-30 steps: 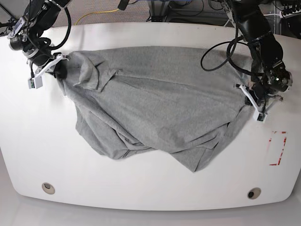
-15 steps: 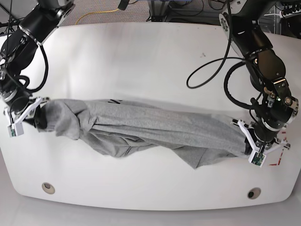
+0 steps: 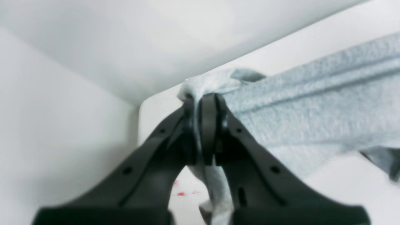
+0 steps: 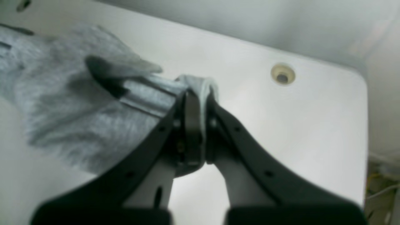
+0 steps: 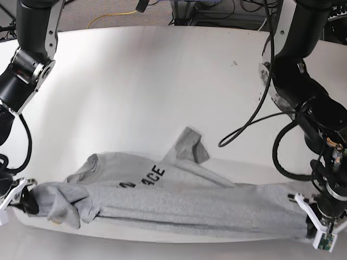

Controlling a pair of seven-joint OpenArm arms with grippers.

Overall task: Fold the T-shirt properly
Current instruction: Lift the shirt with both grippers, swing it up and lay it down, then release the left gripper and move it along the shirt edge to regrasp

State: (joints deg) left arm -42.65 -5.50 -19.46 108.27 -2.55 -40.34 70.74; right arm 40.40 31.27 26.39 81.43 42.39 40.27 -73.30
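Right gripper [image 5: 24,199]: you see it at the table's front edge, at the far left of the base view. Jaws pressed together on a bunched corner of the T-shirt [image 5: 184,203]; in the right wrist view [image 4: 195,103] a fold of grey cloth wraps over the fingertips.

Grommet hole [image 4: 282,74]: set in the table top [image 5: 135,86], just beyond the right gripper's tips in its wrist view.

T-shirt: pulled into a long band along the table's front edge, running from one gripper to the other. Its left end is wadded and droops just beside the right gripper. Farther from the front edge, a flat layer lies on the table with black block letters [image 5: 155,174] showing; you can read only part of the word. One sleeve [image 5: 188,145] points toward the table's middle.

Black cable [image 5: 255,116]: loops off the left arm, over the table's right half.

Left gripper [image 5: 312,222]: at the table's front edge, at the far right of the base view. Jaws pinching the shirt's other end; in the left wrist view [image 3: 203,107] cloth is squeezed between the pads and a strip hangs below them.

Red marks [image 3: 181,193]: small, blurred, on the table below the left gripper; you cannot tell what they are.
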